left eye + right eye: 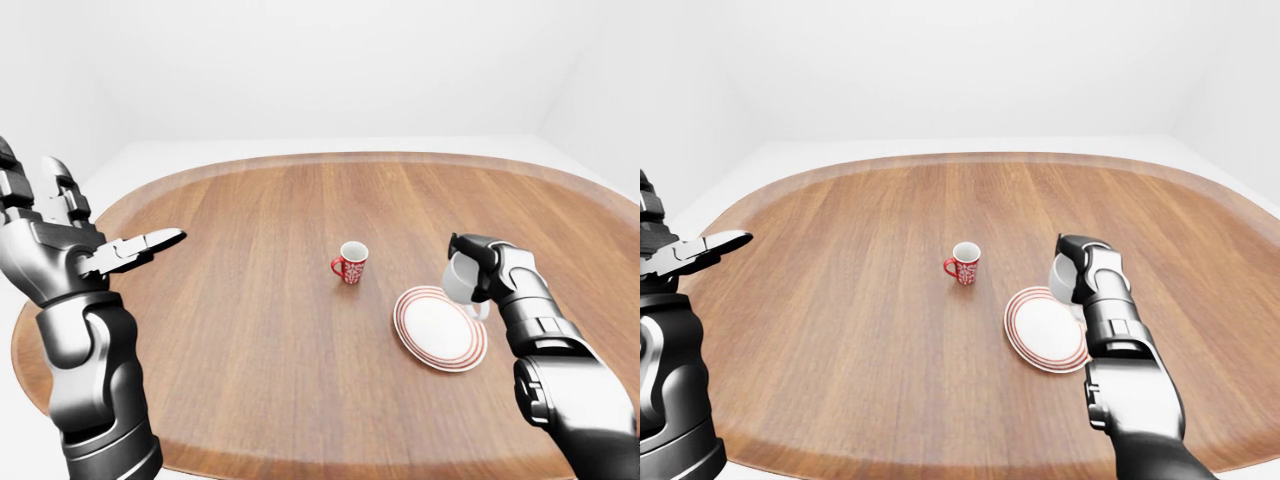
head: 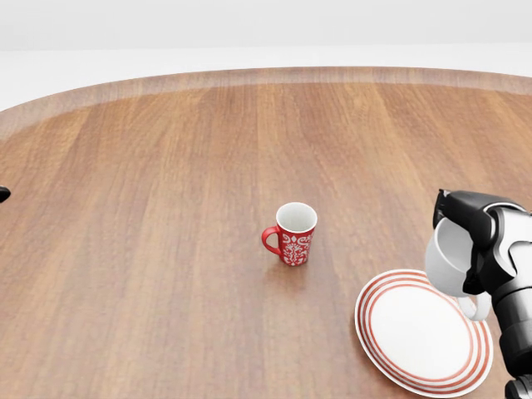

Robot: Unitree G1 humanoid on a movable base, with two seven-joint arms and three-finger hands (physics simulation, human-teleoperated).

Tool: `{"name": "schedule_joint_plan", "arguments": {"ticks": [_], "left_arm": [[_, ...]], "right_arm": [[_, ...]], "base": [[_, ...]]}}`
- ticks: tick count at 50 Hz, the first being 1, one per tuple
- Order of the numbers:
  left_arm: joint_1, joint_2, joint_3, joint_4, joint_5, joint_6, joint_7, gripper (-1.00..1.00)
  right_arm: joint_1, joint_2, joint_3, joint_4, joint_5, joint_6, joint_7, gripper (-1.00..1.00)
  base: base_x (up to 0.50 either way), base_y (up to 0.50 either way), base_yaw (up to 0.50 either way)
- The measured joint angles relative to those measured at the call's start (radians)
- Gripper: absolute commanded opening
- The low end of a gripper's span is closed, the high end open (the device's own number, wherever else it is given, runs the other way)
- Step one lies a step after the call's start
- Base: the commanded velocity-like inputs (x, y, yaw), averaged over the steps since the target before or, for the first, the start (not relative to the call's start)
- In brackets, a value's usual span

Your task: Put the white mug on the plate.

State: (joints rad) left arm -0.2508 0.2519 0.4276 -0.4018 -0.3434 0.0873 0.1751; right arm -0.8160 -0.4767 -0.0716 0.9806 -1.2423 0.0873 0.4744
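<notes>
Glossy white mug (image 2: 449,259) gripped by right hand (image 2: 475,237), over red-ringed round plate (image 2: 422,332), left hand (image 1: 70,250) open

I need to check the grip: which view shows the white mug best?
The head view: the white mug is large, its rim and handle clear in the right hand. Both eye views show it small, partly hidden by fingers.

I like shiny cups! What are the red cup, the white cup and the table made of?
The red mug looks like glazed ceramic: smooth, with a printed white pattern. The white mug, held in the right hand, looks like plain glossy ceramic too. The table looks like wood, with long grain lines and a soft sheen. It's a simulation, so these are guesses.
</notes>
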Motion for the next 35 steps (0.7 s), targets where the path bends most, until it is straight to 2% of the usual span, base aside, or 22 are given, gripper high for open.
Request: {"name": "schedule_joint_plan", "arguments": {"ticks": [7,19,35], "left_arm": [[0.000,0.000,-0.001,0.003,0.000,0.000,-0.001,1.00],[-0.002,0.000,-0.001,0.004,-0.002,0.000,-0.001,1.00],[-0.001,0.000,-0.002,0.006,-0.002,0.000,-0.001,1.00]], "right_arm": [[-0.010,0.033,0.004,0.022,0.046,0.000,-0.053,-1.00],[-0.025,0.088,0.015,0.044,0.076,0.000,-0.087,-1.00],[0.025,0.111,0.027,0.060,0.090,0.000,-0.099,-1.00]], "base": [[0.00,0.00,0.00],[0.00,0.00,0.00],[0.00,0.00,0.00]]}}
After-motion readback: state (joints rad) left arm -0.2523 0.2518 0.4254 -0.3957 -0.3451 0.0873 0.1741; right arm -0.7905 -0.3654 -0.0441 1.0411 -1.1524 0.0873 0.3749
